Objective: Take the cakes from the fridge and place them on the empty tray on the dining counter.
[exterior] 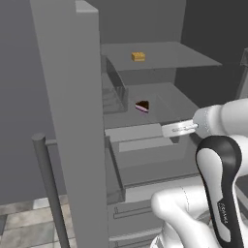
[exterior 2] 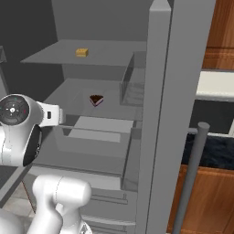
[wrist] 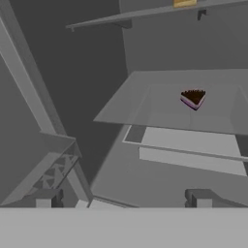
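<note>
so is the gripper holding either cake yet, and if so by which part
Nothing is held. The gripper is open and empty, short of the middle shelf where the dark wedge slice lies; the orange-tan block sits on the shelf above.

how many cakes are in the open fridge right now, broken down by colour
Dark brown wedge slice, on the lower shelf: 1
Orange-tan square block, on the upper shelf: 1
Total: 2 cakes in the fridge
</note>
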